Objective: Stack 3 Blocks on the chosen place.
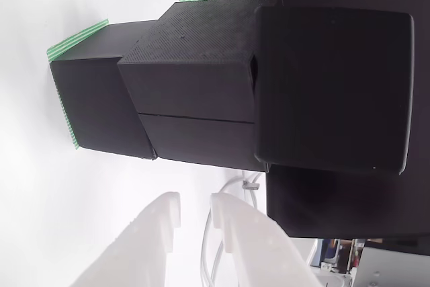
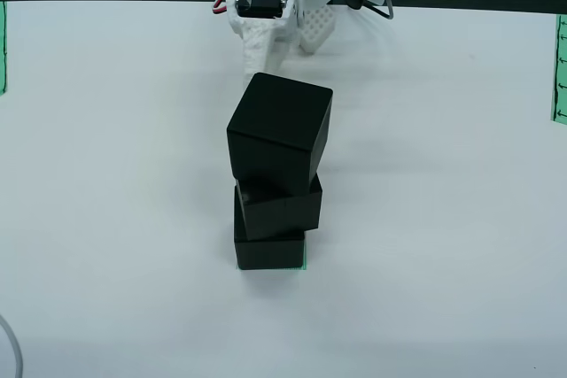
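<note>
The view from above shows three black blocks standing as a tower in the middle of the frame on the white bench (image 2: 443,245). The bottom block (image 2: 268,250) sits on the chosen place (image 2: 305,265), of which only a thin green sliver peeks out at the block's lower right corner. The middle block (image 2: 278,205) rests on it, turned slightly off square. The top block (image 2: 279,135) is twisted further and looms largest because it is closest to the camera. The twists suggest each block was set down without exact alignment, yet each seems to rest mostly on the one beneath.

The gripper (image 2: 285,34) lies at the upper centre of this view, just beyond the tower and apart from the top block. Its jaws stand open and empty, which fits a release made and the arm clear of the stack.

The view that rides on the gripper is turned on its side: the two white fingers (image 1: 161,240) sit along the bottom edge with a gap between them, and the tower runs from the striped patch at left to the top block at right.

Judged from this, all three blocks are stacked and the task looks complete.
</note>
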